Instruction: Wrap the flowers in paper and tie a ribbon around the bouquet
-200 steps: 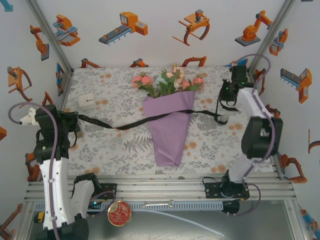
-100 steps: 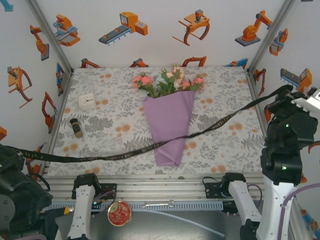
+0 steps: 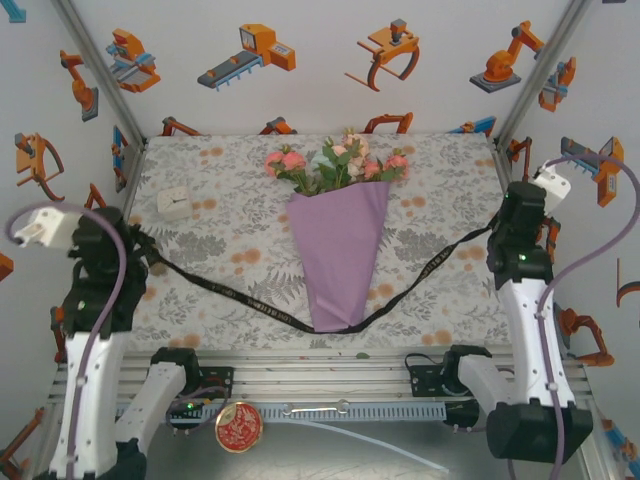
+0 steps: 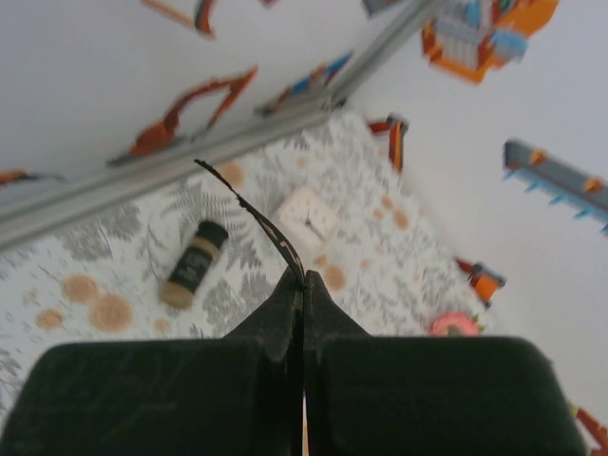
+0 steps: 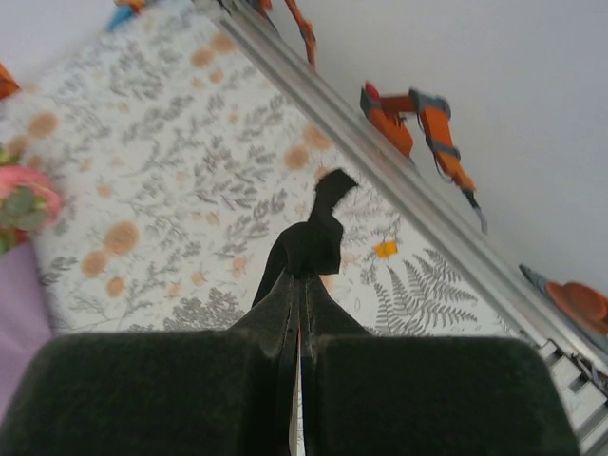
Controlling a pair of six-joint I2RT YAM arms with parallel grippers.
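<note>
Left gripper (image 4: 303, 290) is pinching one end of the long, narrow black ribbon (image 5: 313, 242), jaws fully closed. Right gripper (image 5: 302, 280) is clamping the other end the same way.

The strip is sagging in a shallow V and meeting the narrow tip of the lilac-purple paper-cone bouquet (image 3: 340, 250). This is lying mid-table, its pink and cream flowers (image 3: 340, 165) pointing away. The arms are standing wide apart, likely stretching the ribbon for tying. Cannot tell whether it is passing over or under the tip.
</note>
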